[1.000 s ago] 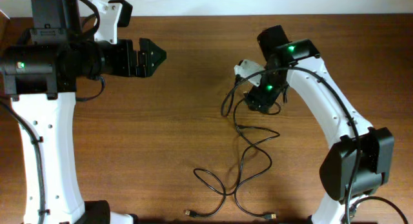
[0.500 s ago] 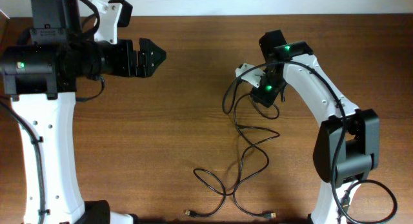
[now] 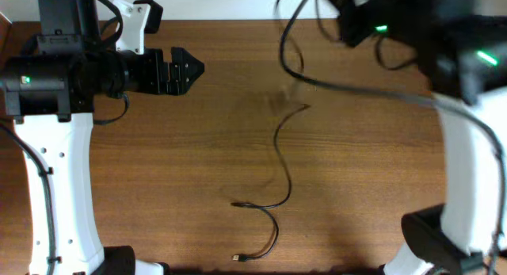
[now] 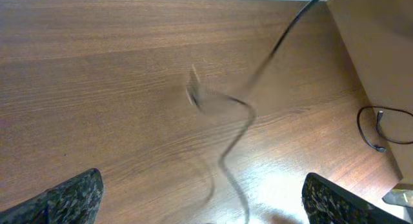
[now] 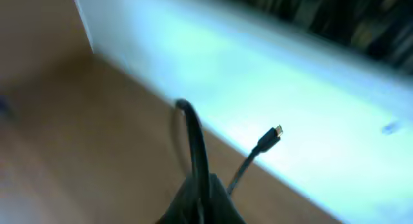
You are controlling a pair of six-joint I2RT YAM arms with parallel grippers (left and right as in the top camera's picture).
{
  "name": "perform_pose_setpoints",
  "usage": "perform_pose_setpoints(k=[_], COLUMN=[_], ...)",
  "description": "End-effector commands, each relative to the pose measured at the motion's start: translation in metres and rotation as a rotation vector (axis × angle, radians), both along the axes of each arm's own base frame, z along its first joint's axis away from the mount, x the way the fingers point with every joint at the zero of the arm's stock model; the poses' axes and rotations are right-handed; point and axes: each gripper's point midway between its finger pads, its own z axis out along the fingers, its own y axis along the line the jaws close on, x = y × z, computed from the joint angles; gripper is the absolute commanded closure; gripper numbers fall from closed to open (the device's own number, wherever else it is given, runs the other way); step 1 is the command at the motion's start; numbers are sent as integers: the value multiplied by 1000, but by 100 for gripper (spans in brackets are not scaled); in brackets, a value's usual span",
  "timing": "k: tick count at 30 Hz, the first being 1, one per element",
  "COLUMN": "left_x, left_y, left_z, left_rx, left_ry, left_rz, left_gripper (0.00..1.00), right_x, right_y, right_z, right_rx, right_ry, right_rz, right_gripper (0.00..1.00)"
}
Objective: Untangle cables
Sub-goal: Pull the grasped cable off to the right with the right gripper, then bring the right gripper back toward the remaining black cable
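Observation:
A thin black cable (image 3: pixel 276 139) hangs from my raised right gripper (image 3: pixel 348 13) and swings in the air, apart from another cable left on the wooden table (image 3: pixel 158 164). In the right wrist view the right gripper (image 5: pixel 201 199) is shut on the cable (image 5: pixel 193 140), and a gold-tipped plug (image 5: pixel 276 130) dangles beside it. My left gripper (image 3: pixel 192 69) hovers open at the back left, apart from the cable. In its wrist view the left gripper (image 4: pixel 203 204) has wide-set fingers (image 4: pixel 71 195), and the blurred cable (image 4: pixel 235 114) swings ahead of them.
The right arm (image 3: pixel 459 61) sits high and close to the overhead camera, blurred, covering the table's back right. A thin black loop (image 4: pixel 373 127) lies on the surface past the table's right edge. The left arm's white body (image 3: pixel 63 172) occupies the left side.
My right gripper shut on the cable and rose fast toward the back, pulling it up and away from another cable that stays on the table. The left arm has not moved.

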Motion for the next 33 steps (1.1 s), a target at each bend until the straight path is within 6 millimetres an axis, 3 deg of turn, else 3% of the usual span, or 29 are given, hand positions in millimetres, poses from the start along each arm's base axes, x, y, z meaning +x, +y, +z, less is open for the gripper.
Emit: perform_pose_setpoints(k=[1,2,5,7,8,13,19,20,22,26,31,33], left_x=[-1,-1,-1,-2,-3,-3,-8,-8,-7,-7,-7,-9], left_y=[-1,0,0,0,0,0,0,0,0,-1,-1,-1], left_z=[3,3,3,2,2,1,-3,-3,-2,-2,-2,-2], left_rx=[7,7,7,7,7,9,8,8,7,6,-4,-13], left_ry=[-18,-18,-18,-15,-11,-10,23,22,16,15,24,37], left_rz=[-15,-14,-14,-14,-14,-12,-13,-13,-13,-14,-5,1], left_gripper=[1,1,1,1,1,1,1,1,1,1,1,1], right_x=[-30,-40,-50,-37,-25,2,8,8,9,0,-18,-36], right_y=[-4,-7,-24,-52,-78,-170,-305,-336,-370,-456,-529,-554], right_z=[69,88,117,118,115,99,45,32,17,-25,-75,-97], right_rx=[214,247,270,251,227,154,94,83,90,119,189,210], right_ry=[-101,-154,-261,-289,-297,-298,-144,-108,-70,26,137,200], right_rz=[-23,-22,-92,-270,-421,-780,-1123,-1182,-1216,-1314,-1368,-1423], right_gripper=[96,96,96,96,96,96,96,96,96,96,96,96])
